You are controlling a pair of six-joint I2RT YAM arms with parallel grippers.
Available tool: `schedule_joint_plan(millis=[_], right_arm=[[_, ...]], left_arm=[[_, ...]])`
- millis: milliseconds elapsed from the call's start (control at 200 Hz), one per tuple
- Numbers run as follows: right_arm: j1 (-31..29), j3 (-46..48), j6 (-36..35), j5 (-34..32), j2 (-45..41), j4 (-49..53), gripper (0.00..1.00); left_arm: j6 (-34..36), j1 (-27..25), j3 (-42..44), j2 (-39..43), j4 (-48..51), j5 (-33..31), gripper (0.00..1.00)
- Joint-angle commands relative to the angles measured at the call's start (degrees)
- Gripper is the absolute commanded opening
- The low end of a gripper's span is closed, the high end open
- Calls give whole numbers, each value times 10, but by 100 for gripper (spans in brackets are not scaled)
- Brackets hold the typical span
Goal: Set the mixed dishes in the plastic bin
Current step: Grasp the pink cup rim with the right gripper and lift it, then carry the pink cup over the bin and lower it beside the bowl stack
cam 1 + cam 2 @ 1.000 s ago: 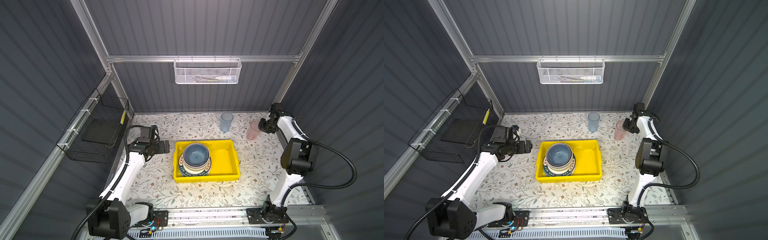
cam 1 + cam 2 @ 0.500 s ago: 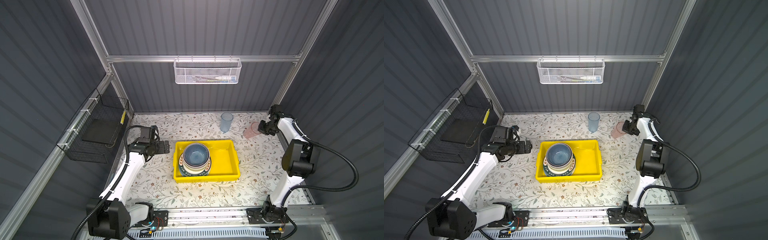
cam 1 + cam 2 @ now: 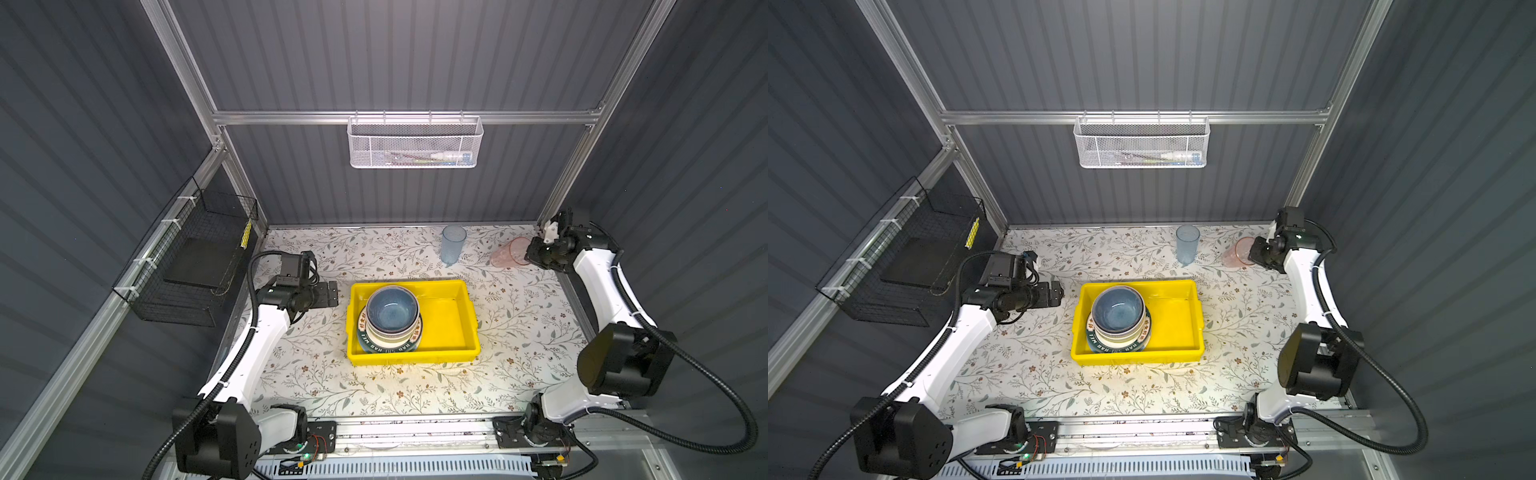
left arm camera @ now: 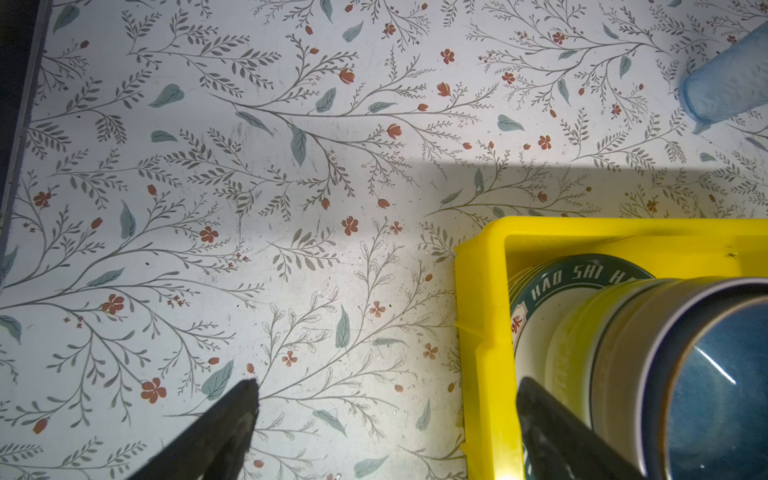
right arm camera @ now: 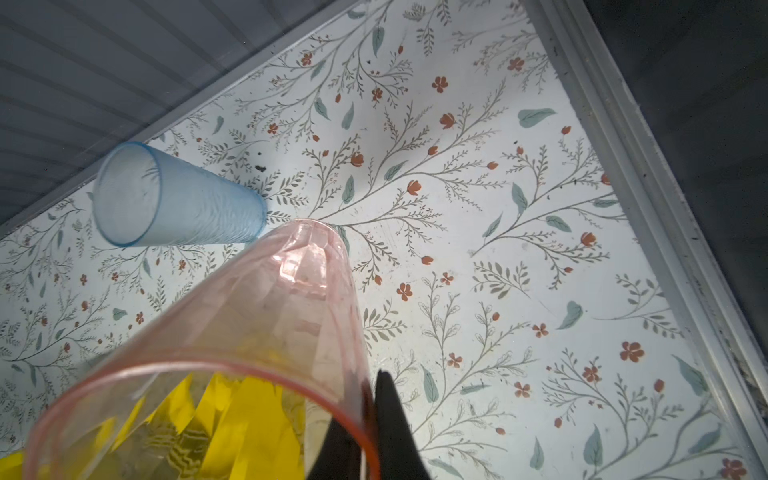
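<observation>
The yellow plastic bin [image 3: 471, 316] [image 3: 1197, 328] holds a stack: a blue bowl [image 3: 391, 309] [image 3: 1118, 309] on paler bowls, on a lettered dark-rimmed plate [image 3: 388, 347] [image 4: 582, 272]. A blue tumbler [image 3: 453, 244] [image 5: 178, 203] stands upright at the back. To its right the pink tumbler [image 3: 508, 252] [image 3: 1236, 252] [image 5: 257, 316] is tilted, mouth toward my right gripper [image 3: 530, 253] [image 5: 370, 415]. That gripper is shut on the tumbler's rim wall, one finger inside and one outside. My left gripper [image 3: 332, 293] [image 4: 386, 382] is open and empty beside the bin's left wall.
A white mesh basket [image 3: 414, 141] hangs on the back wall. A black wire basket [image 3: 195, 266] is fixed to the left wall. The enclosure's frame rail [image 5: 648, 208] runs close behind the right gripper. The floral mat [image 3: 374, 390] lies bare in front of the bin.
The right gripper closed on the pink tumbler's rim, and the tumbler tipped from upright to leaning toward that gripper. The left arm stayed still.
</observation>
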State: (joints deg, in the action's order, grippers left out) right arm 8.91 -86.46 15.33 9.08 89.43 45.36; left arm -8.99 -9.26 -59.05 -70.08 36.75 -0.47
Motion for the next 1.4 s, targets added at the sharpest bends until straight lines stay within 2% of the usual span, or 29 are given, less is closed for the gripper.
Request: schedule_joint_plan(millis=[0,310,515,760,1126,1396], right_arm=[[-20,-4,-16,16,-49,30,0],[-97,-31,-34,9,-133,95,0],[-161,-37,-47,33,-157,122,0],[-199,-16,-70,46,-156,136,0],[-274,8,-79,-12,-96,157,0],[-306,45,-84,-63,-100,201,0]], left_arm=[[-1,5,7,13,0,-6,98],[-2,4,8,15,-1,-6,98],[-2,5,8,14,0,-6,98],[-3,4,9,14,-1,-8,98],[-2,5,10,17,1,-12,98],[-2,5,10,16,1,-13,98]])
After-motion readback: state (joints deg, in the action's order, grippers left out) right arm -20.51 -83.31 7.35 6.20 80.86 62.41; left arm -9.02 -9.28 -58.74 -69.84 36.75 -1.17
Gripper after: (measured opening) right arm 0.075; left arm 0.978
